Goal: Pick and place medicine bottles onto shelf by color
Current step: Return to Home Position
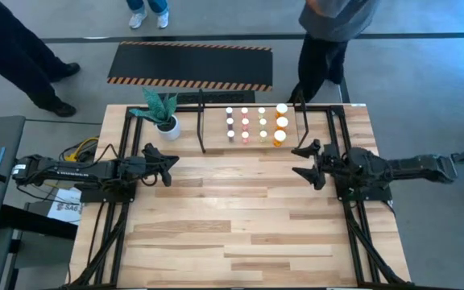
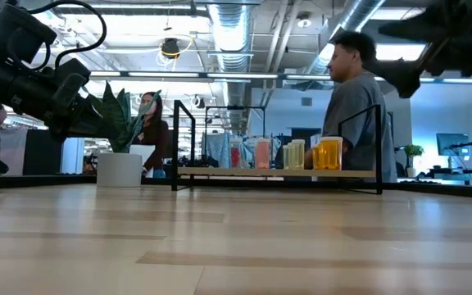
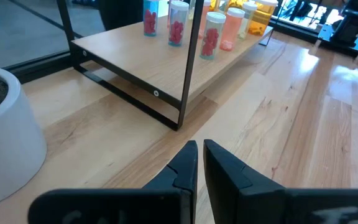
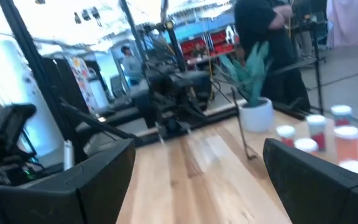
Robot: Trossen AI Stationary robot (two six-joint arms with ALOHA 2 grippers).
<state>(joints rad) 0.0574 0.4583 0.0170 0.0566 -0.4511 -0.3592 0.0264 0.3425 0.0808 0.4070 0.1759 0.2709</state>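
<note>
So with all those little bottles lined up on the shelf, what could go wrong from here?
One: the right gripper, fingers open, hangs near the right post of the shelf; a careless swing might jolt the frame and topple the closely packed medicine bottles. Two: the left gripper, fingers shut, sits close to the white plant pot and could knock it. Three: a person stands right behind the shelf and might bump it.
</note>
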